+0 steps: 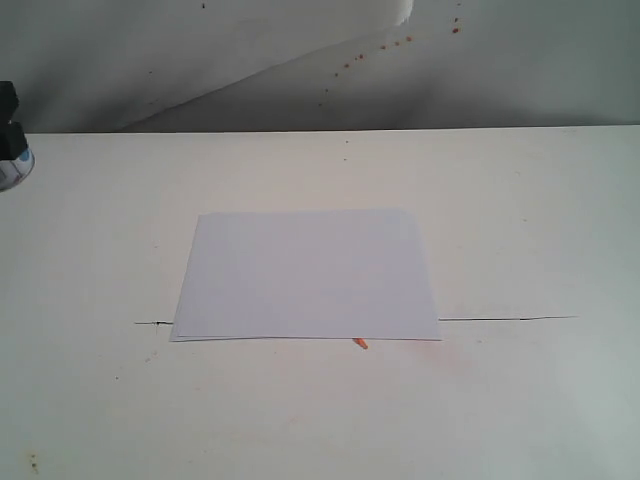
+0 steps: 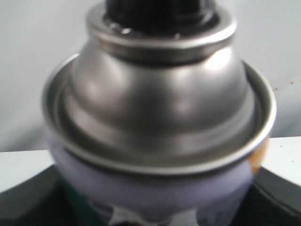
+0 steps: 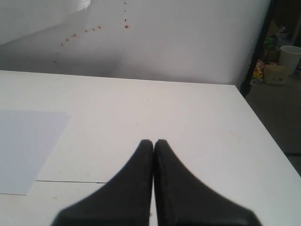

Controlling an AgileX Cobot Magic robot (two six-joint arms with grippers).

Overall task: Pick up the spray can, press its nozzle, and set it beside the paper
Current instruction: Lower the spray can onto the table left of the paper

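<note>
- Well, my left fingers (image 2: pixel 278 200) are clamped on the spray can (image 2: pixel 155 108), one on each side of its label; my right fingers (image 3: pixel 138 181) are pressed together, empty.
- The can is at the table's (image 1: pixel 520 230) far left, well apart from the paper (image 1: pixel 305 275); it is lifted.
- I judge it light, rigid and slick, so the straight body is the place to hold, not the domed shoulder.
- It is upright, long axis vertical, nozzle (image 2: pixel 157 12) on top.

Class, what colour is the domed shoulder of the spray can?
Shiny silver; the spray can shows best in the left wrist view.
</note>
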